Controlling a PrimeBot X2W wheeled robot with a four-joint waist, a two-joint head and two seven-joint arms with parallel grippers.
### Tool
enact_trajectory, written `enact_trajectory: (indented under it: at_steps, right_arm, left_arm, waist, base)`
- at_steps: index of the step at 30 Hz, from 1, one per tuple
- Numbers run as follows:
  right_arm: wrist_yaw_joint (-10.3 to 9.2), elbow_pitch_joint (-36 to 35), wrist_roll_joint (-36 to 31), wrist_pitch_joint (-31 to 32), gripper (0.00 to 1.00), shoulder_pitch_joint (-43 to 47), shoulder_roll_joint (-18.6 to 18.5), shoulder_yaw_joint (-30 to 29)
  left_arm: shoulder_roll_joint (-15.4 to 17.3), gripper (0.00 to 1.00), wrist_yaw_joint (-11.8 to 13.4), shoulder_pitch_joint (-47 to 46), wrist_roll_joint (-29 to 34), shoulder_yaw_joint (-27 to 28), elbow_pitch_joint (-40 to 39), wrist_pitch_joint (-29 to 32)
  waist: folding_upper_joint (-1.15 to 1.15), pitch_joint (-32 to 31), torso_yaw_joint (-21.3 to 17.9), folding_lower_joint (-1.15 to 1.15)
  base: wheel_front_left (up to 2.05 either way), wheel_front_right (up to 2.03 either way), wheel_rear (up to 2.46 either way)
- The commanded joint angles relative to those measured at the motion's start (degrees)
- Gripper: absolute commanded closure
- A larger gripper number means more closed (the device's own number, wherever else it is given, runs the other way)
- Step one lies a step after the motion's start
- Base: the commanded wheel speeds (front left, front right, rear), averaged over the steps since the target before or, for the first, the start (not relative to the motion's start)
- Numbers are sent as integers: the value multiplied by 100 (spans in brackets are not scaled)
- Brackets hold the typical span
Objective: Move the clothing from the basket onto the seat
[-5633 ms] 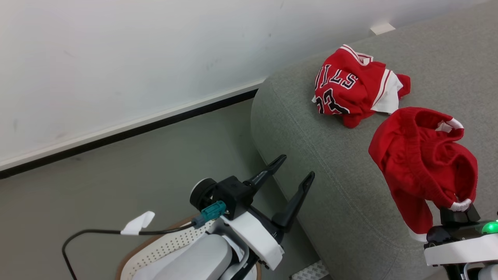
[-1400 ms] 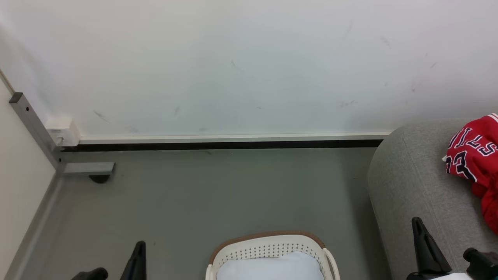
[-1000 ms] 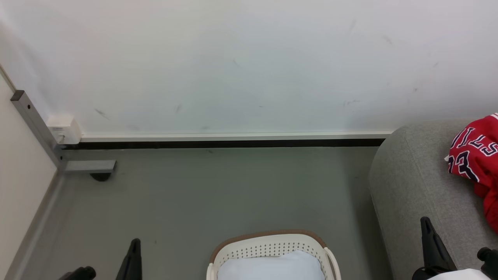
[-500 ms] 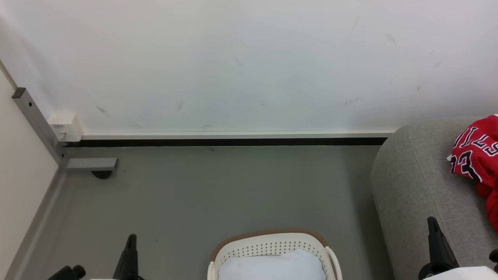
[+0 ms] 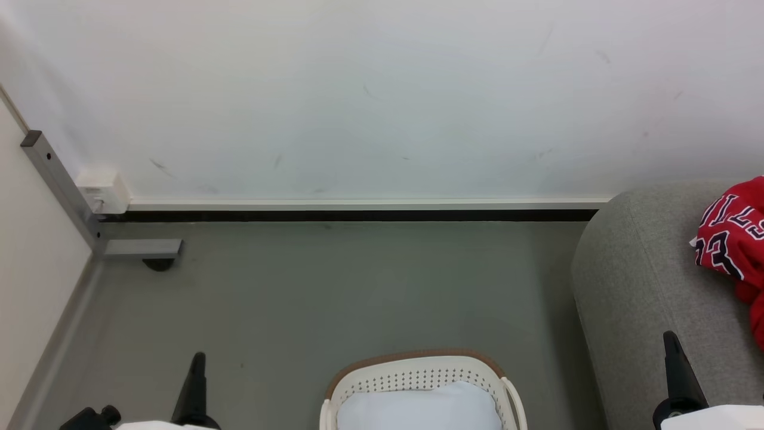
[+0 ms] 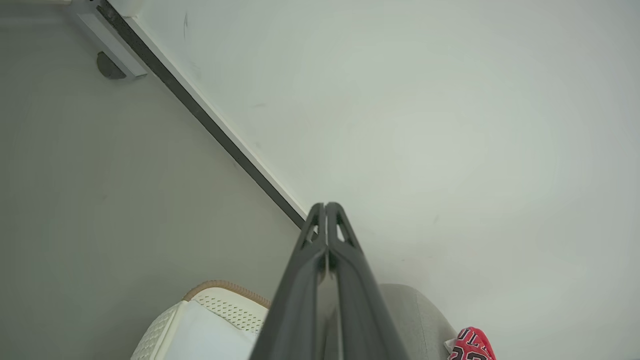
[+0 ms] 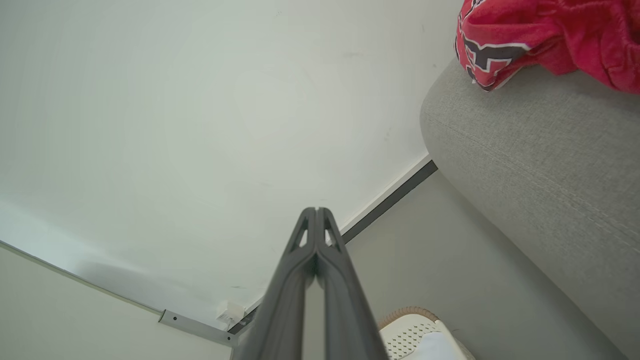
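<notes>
Head view: jersey [image 5: 729, 239] lies crumpled on the seat [image 5: 644, 286] at the right edge of the frame, cut off by that edge. The black "23" sits at the heap's lower left. The lettering above it runs to the right and slightly down and reads upright. The heap's long axis runs roughly top to bottom along the frame edge. More red cloth [image 5: 757, 316] below it, cannot tell which garment.

The seat's rounded end points left, toward the floor [image 5: 334, 286], and its body runs off right. Basket [image 5: 418, 365] is at bottom centre on the floor, opening up, long axis left to right, brown rim toward the wall [image 5: 358, 89]. It is near the seat's end, not touching. White pad [image 5: 418, 409] lies inside it.

Left gripper [image 5: 198, 358] is at lower left, fingers pointing up the frame, over the floor left of the basket. Right gripper [image 5: 669, 337] is at lower right, fingers up, in front of the seat's end. Both arms sit low, with pale housings at the bottom edge.

Left wrist view: left gripper [image 6: 326, 206] has its fingers pressed together tip to tip, holding nothing. Basket [image 6: 225, 300] and pad [image 6: 205, 335] are at lower left, seat [image 6: 415, 315] and jersey [image 6: 470, 347] at lower right.

Right wrist view: right gripper [image 7: 316, 211] has its fingers pressed together, holding nothing. Jersey [image 7: 500, 45] is at upper right on top of the seat [image 7: 540, 165], basket [image 7: 405, 320] at the bottom.
</notes>
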Motion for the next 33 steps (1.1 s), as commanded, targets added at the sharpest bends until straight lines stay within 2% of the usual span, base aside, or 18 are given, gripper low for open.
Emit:
enact_trajectory:
  at_steps: [1,33]
  right_arm:
    - [-5,-81,160,26,100,-177,0,-45]
    - [-8,-123,1756,529,100,-239,106,-363]
  left_arm:
    - [39,100,-29,-139,-176,34,-92,43]
    - [52,100,-63,-279,-2040,195,-140,547]
  waist:
    - [0,3,3,-1]
    - [0,82,84,-1]
  base:
    - [0,0,0]
    - [0,0,0]
